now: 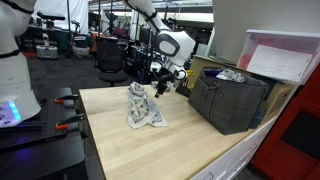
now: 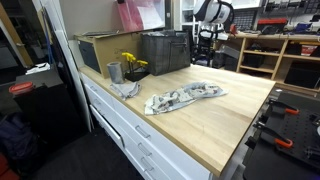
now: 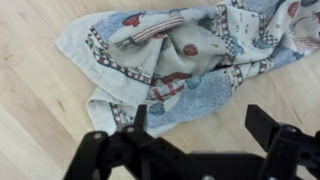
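Observation:
A crumpled cloth (image 3: 180, 50) printed with red, blue and checked patches lies on the light wooden tabletop (image 3: 40, 110). It shows in both exterior views, near the table's middle (image 1: 143, 108) (image 2: 185, 97). In the wrist view my gripper (image 3: 200, 115) hangs over the cloth's near edge. Its black fingers (image 3: 140, 118) stand wide apart, with only bare wood and the cloth's hem between them. In an exterior view the gripper (image 1: 160, 85) is well above the cloth, open and holding nothing.
A dark grey tote bag (image 1: 230, 100) (image 2: 165, 50) stands on the table beside the cloth, with a pink-and-white bin (image 1: 285, 55) behind it. A grey cup (image 2: 114, 72), yellow flowers (image 2: 132, 65) and a grey rag (image 2: 125, 88) sit near the table's corner.

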Motion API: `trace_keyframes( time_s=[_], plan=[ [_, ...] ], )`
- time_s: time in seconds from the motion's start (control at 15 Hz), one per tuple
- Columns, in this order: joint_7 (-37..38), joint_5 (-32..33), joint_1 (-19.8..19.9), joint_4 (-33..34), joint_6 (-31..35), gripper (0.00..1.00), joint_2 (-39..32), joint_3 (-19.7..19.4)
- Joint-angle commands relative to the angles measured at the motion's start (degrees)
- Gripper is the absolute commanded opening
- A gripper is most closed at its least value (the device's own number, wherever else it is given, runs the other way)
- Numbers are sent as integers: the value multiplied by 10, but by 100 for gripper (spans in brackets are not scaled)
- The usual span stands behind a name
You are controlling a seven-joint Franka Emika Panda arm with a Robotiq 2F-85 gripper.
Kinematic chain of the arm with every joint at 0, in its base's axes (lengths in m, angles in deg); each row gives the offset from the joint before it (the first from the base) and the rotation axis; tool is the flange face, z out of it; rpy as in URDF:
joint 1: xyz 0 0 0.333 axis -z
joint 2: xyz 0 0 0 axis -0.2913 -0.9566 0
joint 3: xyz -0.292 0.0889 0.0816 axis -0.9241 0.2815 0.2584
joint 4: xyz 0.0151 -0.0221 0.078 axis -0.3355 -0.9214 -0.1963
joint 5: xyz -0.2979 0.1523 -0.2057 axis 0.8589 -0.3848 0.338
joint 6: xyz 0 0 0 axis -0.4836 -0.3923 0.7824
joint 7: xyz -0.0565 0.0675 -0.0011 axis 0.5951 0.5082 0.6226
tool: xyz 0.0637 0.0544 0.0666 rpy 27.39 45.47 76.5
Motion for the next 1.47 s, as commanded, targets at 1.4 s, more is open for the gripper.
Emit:
trace_keyframes(
  time_s=[1.4],
  plan=[
    [49, 87, 8, 91, 98, 100, -168, -12]
  ],
)
